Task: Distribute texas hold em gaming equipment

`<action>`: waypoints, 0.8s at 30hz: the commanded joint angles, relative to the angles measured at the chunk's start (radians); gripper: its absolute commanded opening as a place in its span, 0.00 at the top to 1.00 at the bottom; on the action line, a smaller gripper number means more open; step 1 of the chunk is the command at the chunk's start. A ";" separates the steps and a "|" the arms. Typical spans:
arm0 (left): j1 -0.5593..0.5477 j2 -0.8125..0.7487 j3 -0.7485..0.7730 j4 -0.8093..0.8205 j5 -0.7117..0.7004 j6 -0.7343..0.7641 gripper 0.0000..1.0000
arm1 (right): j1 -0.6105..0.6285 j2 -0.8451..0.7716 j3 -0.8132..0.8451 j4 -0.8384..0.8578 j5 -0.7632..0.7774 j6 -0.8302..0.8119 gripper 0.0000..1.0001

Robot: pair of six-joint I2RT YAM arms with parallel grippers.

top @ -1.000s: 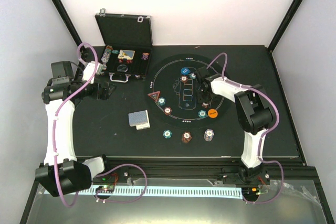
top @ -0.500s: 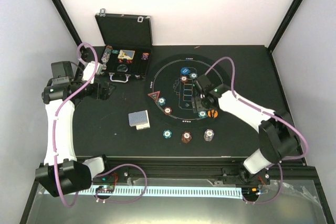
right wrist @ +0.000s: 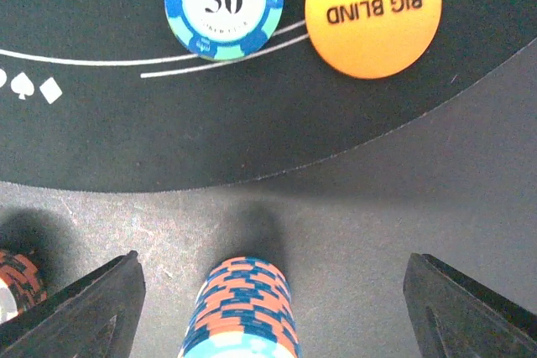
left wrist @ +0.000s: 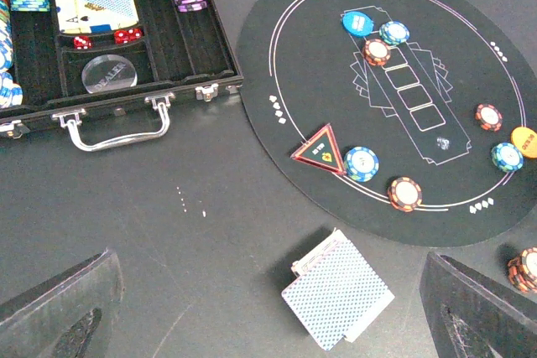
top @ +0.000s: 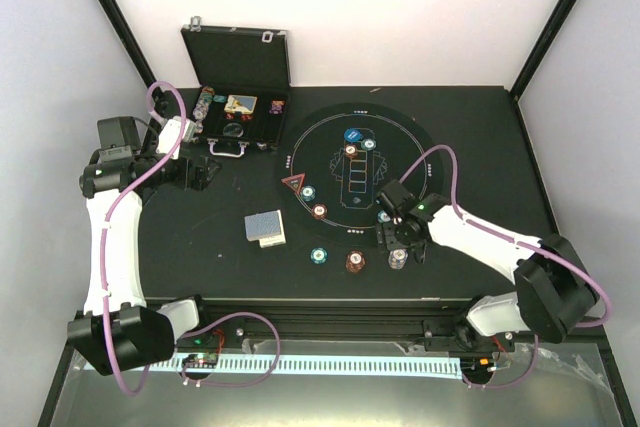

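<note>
Right hand [top: 400, 244] has come from the far middle of the round mat [top: 320, 147] to just off its near right rim. I see it over the chip stack [right wrist: 243, 308] on the counter [top: 200, 237], fingers spread wide, the stack between them and touching neither. Beyond it, on the mat, lie a 50 chip [right wrist: 224, 3] and the orange BIG BLIND disc [right wrist: 373, 12]. Left hand [top: 197, 174], unmoved beside the case [top: 235, 122], stands wide and empty. The card deck [top: 265, 228] lies left of the mat.

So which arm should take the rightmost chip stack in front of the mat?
Right. Its open right pincer is lined up on that stack; the left pincer hangs far off by the case.
</note>
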 commanded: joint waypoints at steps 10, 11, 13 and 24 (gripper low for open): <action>0.006 -0.004 0.021 0.007 0.017 -0.002 0.01 | 0.021 0.002 -0.033 0.021 -0.019 0.036 0.33; 0.006 -0.004 0.021 0.007 0.017 -0.002 0.01 | 0.021 0.002 -0.034 0.020 -0.020 0.037 0.34; 0.006 -0.003 0.021 0.007 0.015 -0.002 0.01 | 0.027 0.008 -0.032 0.019 -0.022 0.036 0.34; 0.005 -0.001 0.020 0.007 0.007 0.000 0.01 | 0.049 0.010 -0.041 0.013 -0.019 0.053 0.39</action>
